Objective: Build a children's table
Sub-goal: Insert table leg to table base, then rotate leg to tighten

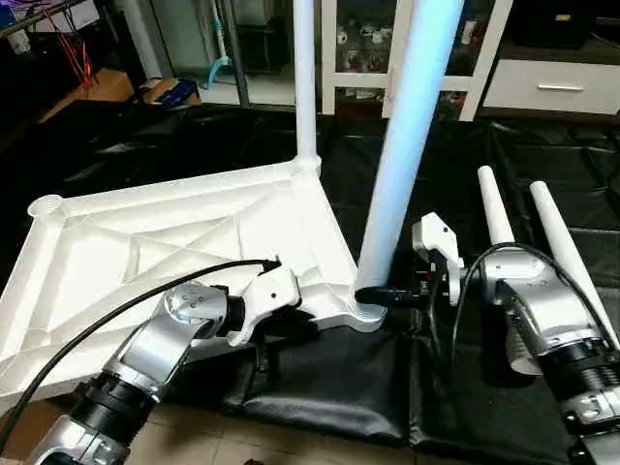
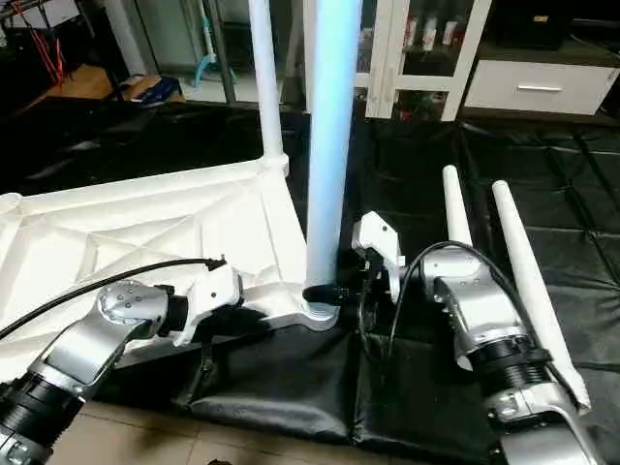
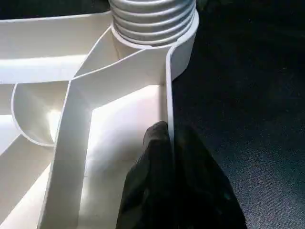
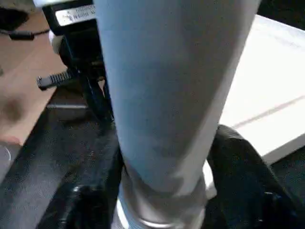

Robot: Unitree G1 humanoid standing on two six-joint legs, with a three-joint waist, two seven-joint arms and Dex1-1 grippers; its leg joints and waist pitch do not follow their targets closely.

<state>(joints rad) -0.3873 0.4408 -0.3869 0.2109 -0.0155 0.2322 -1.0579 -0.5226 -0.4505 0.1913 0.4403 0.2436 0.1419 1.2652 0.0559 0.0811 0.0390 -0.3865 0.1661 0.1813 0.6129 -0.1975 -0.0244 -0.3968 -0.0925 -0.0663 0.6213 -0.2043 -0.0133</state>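
The white tabletop [image 1: 194, 232] lies upside down on a black mat, ribbed side up. One white leg [image 1: 304, 77] stands upright in its far corner socket. A second leg [image 1: 407, 136] stands in the near right corner socket [image 1: 366, 315], its threaded end [image 3: 152, 19] seated there. My right gripper [image 4: 162, 191] is at this leg's base, one black finger [image 4: 238, 176] on each side, pressed against it. My left gripper [image 3: 169, 131] is shut on the tabletop's near rim, a short way from that corner. Two more legs [image 1: 494, 203] [image 1: 567, 252] lie on the mat beside my right forearm.
The black mat [image 1: 320, 378] covers a raised table under the work, and bare floor shows at its near edge. A white glass-door cabinet [image 1: 484, 58] and a white drawer unit [image 1: 562, 87] stand behind. A black cable [image 1: 116, 315] runs along my left arm.
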